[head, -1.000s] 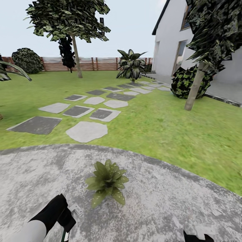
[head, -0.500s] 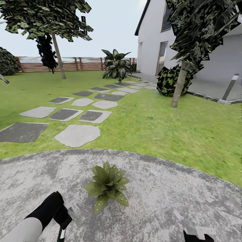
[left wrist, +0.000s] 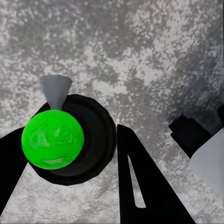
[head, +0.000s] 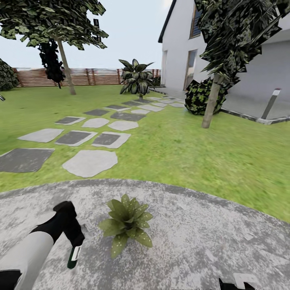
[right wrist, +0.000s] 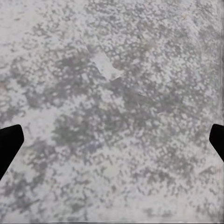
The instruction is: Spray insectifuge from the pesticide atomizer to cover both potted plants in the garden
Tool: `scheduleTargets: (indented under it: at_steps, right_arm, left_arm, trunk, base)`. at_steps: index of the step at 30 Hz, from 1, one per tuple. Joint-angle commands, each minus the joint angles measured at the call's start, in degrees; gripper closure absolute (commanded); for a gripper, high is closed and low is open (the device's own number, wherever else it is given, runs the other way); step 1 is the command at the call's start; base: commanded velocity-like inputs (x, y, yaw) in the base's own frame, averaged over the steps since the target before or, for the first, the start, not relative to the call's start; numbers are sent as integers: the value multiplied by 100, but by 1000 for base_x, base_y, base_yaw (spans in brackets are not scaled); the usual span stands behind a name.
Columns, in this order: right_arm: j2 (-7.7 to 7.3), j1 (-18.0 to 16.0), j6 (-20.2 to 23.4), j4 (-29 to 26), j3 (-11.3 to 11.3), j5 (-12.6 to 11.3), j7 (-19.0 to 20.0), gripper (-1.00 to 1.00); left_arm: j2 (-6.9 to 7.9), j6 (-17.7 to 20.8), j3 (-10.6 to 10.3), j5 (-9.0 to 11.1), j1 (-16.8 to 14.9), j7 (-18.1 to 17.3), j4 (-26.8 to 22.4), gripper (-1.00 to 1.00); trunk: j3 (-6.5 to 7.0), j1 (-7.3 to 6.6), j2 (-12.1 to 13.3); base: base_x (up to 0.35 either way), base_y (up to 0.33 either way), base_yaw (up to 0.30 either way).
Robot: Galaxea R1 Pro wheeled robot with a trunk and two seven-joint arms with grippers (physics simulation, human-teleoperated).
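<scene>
I have the pesticide atomizer (head: 73,255) in the lower left of the head view, held upright in my left gripper (head: 72,237) over the patio (head: 193,241). In the left wrist view I look straight down its length: the bright green end (left wrist: 52,139) sits in the round dark body, with a pale grey nozzle (left wrist: 55,90) poking out beside it, and my black fingers (left wrist: 140,182) press on either side of the body, so that gripper is clamped on the bottle. Just right of it in the head view, near the bottom centre, stands one potted plant (head: 125,221), a low rosette of pointed green leaves; the bottle is near it but apart from the leaves.

Compared with half a second ago, my left arm (head: 28,253) has risen in the frame and the bottle now shows nearly whole, where before only a sliver peeked out at the bottom edge. The whole scene has slid slightly, which is the camera moving.

My right gripper (head: 235,284) is a dark scrap at the bottom right edge; in its wrist view the fingertips (right wrist: 9,144) stand far apart at the frame's sides with nothing between them but speckled stone.

Further out lie the stepping stones (head: 88,161) across the lawn (head: 193,153), the fence (head: 88,76) at upper left and the white house (head: 177,52) at upper right.
</scene>
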Motion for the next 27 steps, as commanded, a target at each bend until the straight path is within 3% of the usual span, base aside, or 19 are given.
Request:
scheduleTargets:
  at_steps: [1, 12, 22, 24, 27]
  right_arm:
    - [3, -6, -27, 2, -49, 30, 43, -100]
    - [3, -5, -27, 2, -49, 29, 43, -100]
    - [-21, -7, -27, 2, -49, 39, 43, -100]
    - [-16, -5, -27, 2, -49, 36, 43, -100]
    - [-15, -5, -26, 2, -49, 32, 43, -100]
  left_arm:
    - [5, 48, -8, -26, 15, -40, -6, 100]
    - [70, 18, -37, -34, 58, -49, 82, 100]
    - [37, 22, -56, -44, 59, -50, 90, 100]
    - [31, 35, -259, -28, 64, -50, 97, 100]
    - [23, 49, -403, -20, 71, -50, 114, 100]
  trunk:
    - [-5, -1, -2]
    - [-5, -1, -2]
    - [-5, -1, -2]
    - [-3, -1, -2]
    - [10, -1, -2]
  base:
    - [0, 0, -271]
    - [-19, 71, -266]
    - [-53, 293, -13]
    - [61, 296, -39]
    - [69, 166, -159]
